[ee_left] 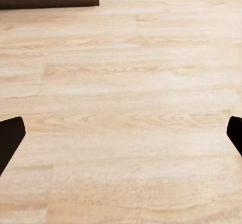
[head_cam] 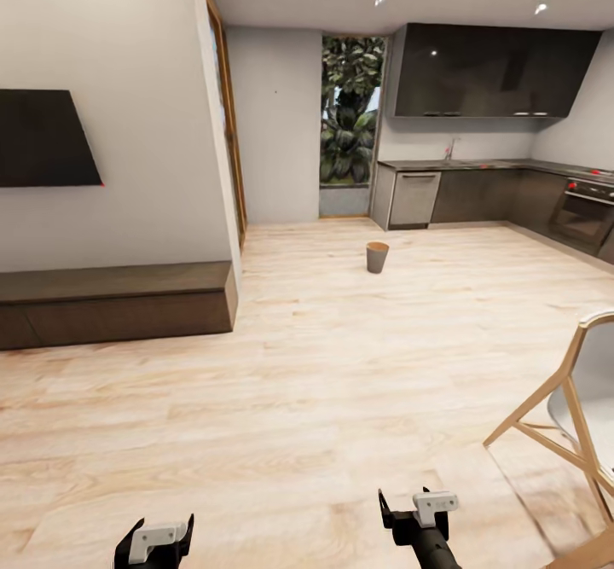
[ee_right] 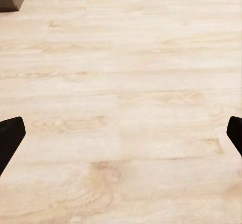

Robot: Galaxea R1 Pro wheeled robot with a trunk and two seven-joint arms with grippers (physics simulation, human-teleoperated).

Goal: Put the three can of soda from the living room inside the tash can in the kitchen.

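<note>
The tash can (head_cam: 377,257) is a small tapered grey-beige bin standing on the wood floor of the kitchen (head_cam: 495,168), far ahead of me. No can of soda is in view. Low at the front of the head view sit my left gripper (head_cam: 155,537) and my right gripper (head_cam: 418,509). Each wrist view looks down at bare wood floor. In the left wrist view the left gripper (ee_left: 121,138) has its dark fingertips (ee_left: 10,136) wide apart and empty. The right gripper (ee_right: 121,138) is just as wide, fingertips (ee_right: 10,136) at the picture's edges, holding nothing.
A long dark bench (head_cam: 115,303) runs along the left wall under a black TV (head_cam: 43,138). A wood-legged chair (head_cam: 571,415) stands close at my right. Dark cabinets, a dishwasher (head_cam: 414,199) and an oven (head_cam: 584,215) line the far kitchen walls.
</note>
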